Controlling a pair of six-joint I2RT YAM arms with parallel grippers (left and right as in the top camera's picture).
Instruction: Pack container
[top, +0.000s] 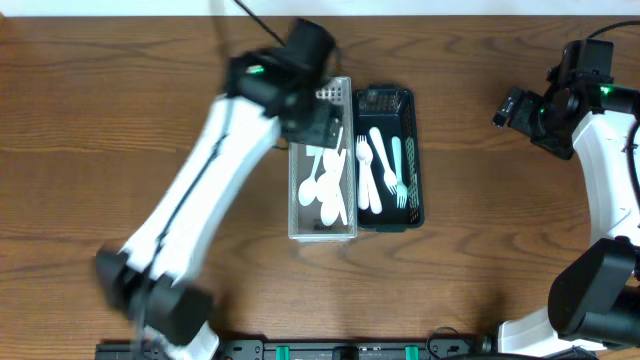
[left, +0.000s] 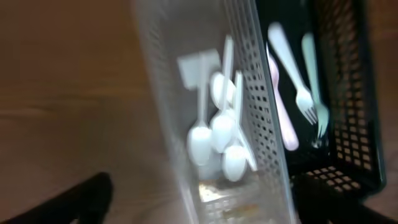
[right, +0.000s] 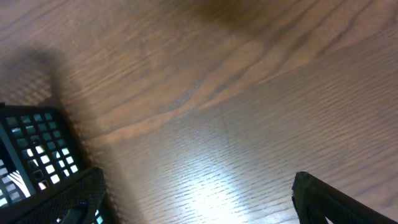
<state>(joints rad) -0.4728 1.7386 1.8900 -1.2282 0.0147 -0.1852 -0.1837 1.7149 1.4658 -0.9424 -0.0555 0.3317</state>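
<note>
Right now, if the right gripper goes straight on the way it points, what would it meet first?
Most likely the bare wooden table: the right gripper is open, with only wood showing between its fingers. The black basket lies to one side of that line. Depth is unclear.

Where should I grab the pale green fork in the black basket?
Take the pale green fork by its handle, coming straight down from above and pinching across its width. It lies flat, lengthwise, close beside the outer wall of the black basket, so a sideways approach looks blocked.
</note>
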